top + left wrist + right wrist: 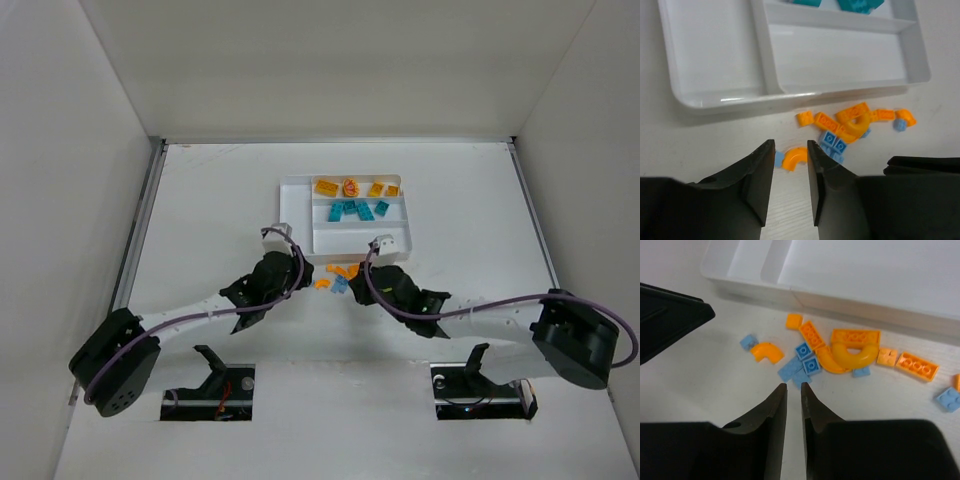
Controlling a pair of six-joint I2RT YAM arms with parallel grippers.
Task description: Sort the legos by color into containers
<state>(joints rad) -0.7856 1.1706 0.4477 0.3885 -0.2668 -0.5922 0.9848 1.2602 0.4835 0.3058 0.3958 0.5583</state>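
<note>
Right gripper (794, 386) nearest: fingers closed to a slit, empty, poised over light blue bricks (812, 365) at the near edge of the loose legos (855, 345).

Left gripper (790, 145): narrowly parted, holding nothing, lined up on curved orange piece (794, 159); probably the next pick.

Beyond: white tray (297, 225). Near long section bare, teal bricks (355, 210) in the middle, yellow-orange bricks (350, 187) far, so sorted by colour.

White table (480, 200), white walls (330, 70).

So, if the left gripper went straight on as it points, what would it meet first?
Probably the tray's near wall, passing over the curved orange lego on the way.
</note>
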